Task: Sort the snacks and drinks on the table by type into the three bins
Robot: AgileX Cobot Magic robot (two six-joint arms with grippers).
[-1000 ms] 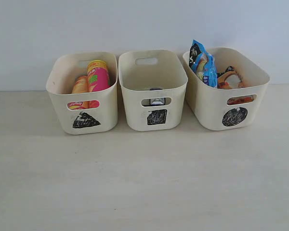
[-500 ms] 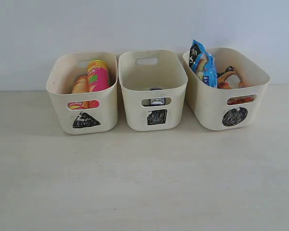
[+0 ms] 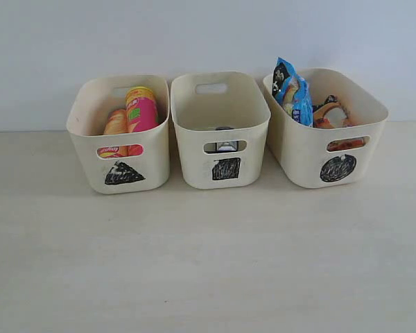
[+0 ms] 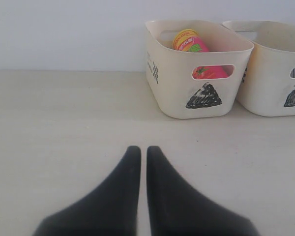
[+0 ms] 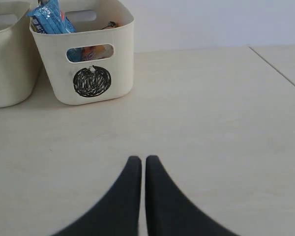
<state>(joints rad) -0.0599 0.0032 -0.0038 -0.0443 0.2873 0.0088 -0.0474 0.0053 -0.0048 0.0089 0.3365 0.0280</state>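
In the exterior view, the pale beige wood-grain bench (image 3: pixel 208 263) is carrying a row of tubs along its back, with nothing lying loose in front. The cream plastic bin marked with a black triangle (image 3: pixel 90 163) is holding the tall pink chip tube with a yellow rim (image 3: pixel 141 111) upright and the yellow chip tube (image 3: pixel 116 123) leaning beside it, so the rigid tubes are sharing one home. The cream bin marked with a black square (image 3: pixel 194 163) is holding a small box carton (image 3: pixel 226 146), showing only through the handle cut-out; a second carton cannot be made out. The cream bin marked with a black circle (image 3: pixel 298 163) is taking the soft bags: the crinkly blue noodle packet (image 3: pixel 293 94) is poking above the rim and the orange noodle packet (image 3: pixel 331 112) is slumping behind it. The sorting is looking finished. In the left wrist view, the left jaws are pressing together on nothing, hovering over the bench short of the triangle bin. In the right wrist view, the right jaws are likewise meeting empty, apart from the circle bin.
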